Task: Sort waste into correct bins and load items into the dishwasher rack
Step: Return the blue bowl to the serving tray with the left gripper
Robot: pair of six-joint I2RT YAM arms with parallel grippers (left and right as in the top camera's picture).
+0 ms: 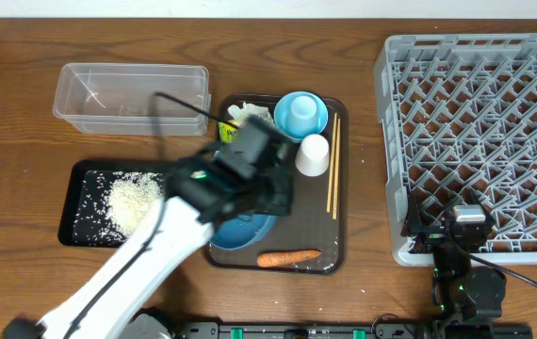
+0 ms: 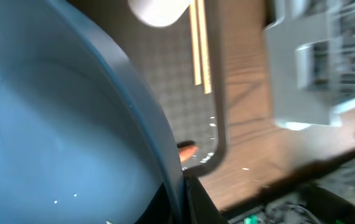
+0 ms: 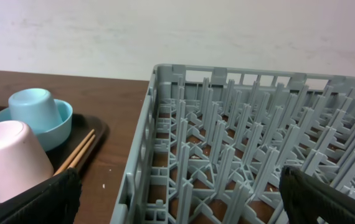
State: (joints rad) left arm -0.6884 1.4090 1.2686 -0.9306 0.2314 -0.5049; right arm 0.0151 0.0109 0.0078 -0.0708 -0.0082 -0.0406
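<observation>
Gripping the rim of the plate (image 1: 240,234), the left pincer (image 1: 261,202) is closed tight over the middle of the brown tray (image 1: 341,202). In the left wrist view the plate (image 2: 53,124) fills the left half, its edge running down to a dark finger (image 2: 197,202). I cannot tell whether the plate is clear of the tray. The left arm is blurred in the overhead view.

The right pincer (image 1: 466,226) sits at the 6 o'clock edge of the rack (image 1: 476,141), its jaws spread wide and holding nothing. Its wrist view looks across the rack (image 3: 240,149) pegs.

On the brown tray, the bowl (image 1: 317,121) is at 12 o'clock with a blue cup (image 1: 299,113) upside down in it. The white cup (image 1: 313,155) lies just beside the bowl toward 6 o'clock. The chopsticks (image 1: 333,169) lie along the 3 o'clock side, pointing 12 to 6. The carrot (image 1: 287,257) lies at 6 o'clock, just beyond the plate. The tissue (image 1: 250,115) and the wrapper (image 1: 226,132) sit at 11 o'clock, partly hidden by the arm.

At 9 o'clock of the brown tray the black tray (image 1: 78,221) rests on the desk (image 1: 14,141), holding the rice (image 1: 135,202). The tub (image 1: 132,94) stands at 12 o'clock of the black tray. The rack is at 3 o'clock of the brown tray, apart from it.
</observation>
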